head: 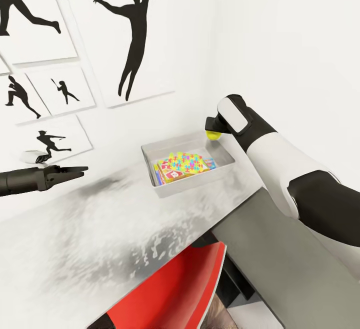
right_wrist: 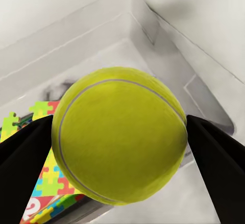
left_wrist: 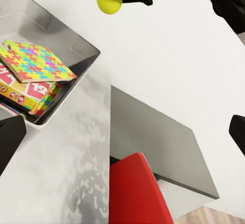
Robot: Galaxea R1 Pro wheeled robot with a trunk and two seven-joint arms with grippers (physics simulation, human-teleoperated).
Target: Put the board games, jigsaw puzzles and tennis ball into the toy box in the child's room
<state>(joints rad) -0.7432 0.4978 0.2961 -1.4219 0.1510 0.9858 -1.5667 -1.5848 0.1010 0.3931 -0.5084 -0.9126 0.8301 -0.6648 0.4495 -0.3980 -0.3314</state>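
The table (head: 75,249), a mottled grey-white top against a white wall hung with silhouette prints (head: 131,34), runs from near left to far right, a red chair (head: 175,294) tucked under its near edge. On its far end sits the toy box (head: 159,189), its long axis lying left to right, already stacked with flat boxes. Topmost there is a jigsaw puzzle (head: 184,161) in bright interlocking colours, over a red-lettered board game (head: 172,173).

My right gripper (head: 214,134) is clamped on the tennis ball (right_wrist: 120,134), a finger pressed to each side of it. The ball hangs above the toy box's far right corner, roughly over the rim there; the bare floor of the bin lies below and slightly nearer and left of it. I judge a short move inward before release would keep it from glancing off the sloping wall.

My left gripper (head: 75,171) hovers empty over the table well to the left, fingers spread wide open, farther from the bin than my right.
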